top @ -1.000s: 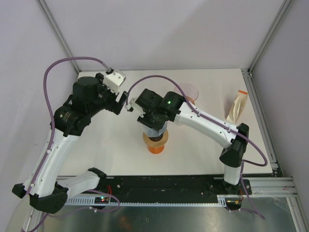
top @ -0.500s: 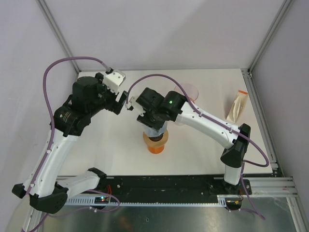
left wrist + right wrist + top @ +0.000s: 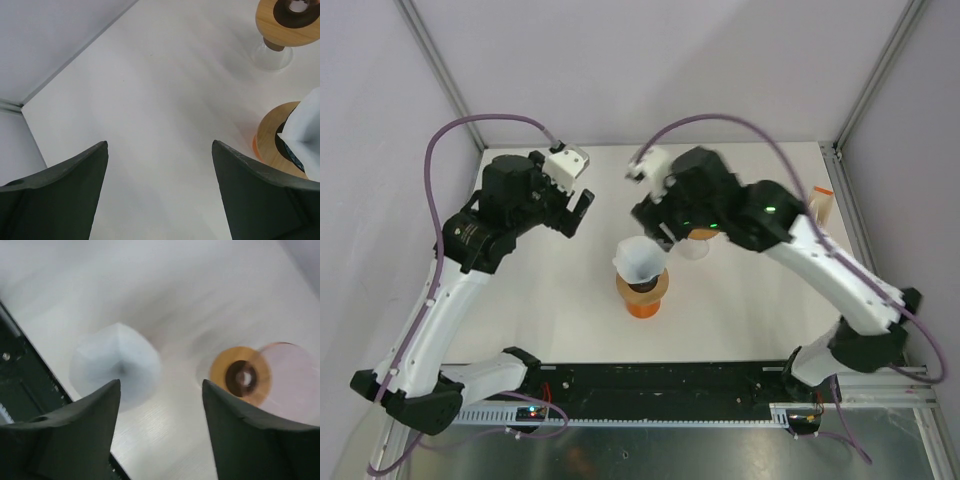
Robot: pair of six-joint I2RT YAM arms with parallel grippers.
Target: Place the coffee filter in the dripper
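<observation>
Plainly a robotics lab test cell. Boxed in at 12 o'clock by plain lilac wall panels (image 3: 650, 70), braced with bare aluminium frame posts (image 3: 438, 68) slanting in from 11 and 1 o'clock. Floored with a plain white table (image 3: 550, 300). Edged at 6 o'clock by a black mounting rail (image 3: 660, 378) bearing the left arm (image 3: 425, 330), the right arm (image 3: 840, 280) and a lit circuit board (image 3: 532, 410). Strung with loose purple cables (image 3: 470, 125). Backed by brushed metal sheet (image 3: 670, 450) beneath.
</observation>
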